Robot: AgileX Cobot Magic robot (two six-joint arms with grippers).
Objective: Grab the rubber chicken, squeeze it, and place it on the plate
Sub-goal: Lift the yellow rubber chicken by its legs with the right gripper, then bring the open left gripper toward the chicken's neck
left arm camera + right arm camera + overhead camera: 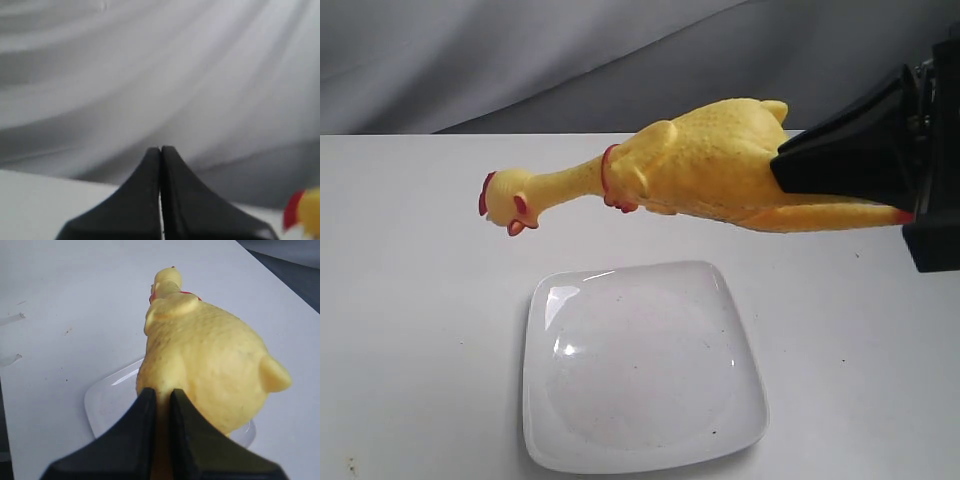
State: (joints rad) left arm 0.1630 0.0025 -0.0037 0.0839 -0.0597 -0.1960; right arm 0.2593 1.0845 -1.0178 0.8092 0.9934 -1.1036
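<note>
Right claw [782, 172], cut off by the frame edge, grips the rubber chicken [710, 160] at its rear, hiding part of it; the chicken hangs level over the plate [640, 370] on the table [410, 300], clear of it. Left claw [161, 150] is pressed closed on itself, a blurred sliver of the chicken's head beside it.

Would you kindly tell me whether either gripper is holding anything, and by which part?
The right gripper holds the long yellow rubber chicken by the rear of its body, over the glossy white square plate. The left gripper is shut on nothing.
</note>
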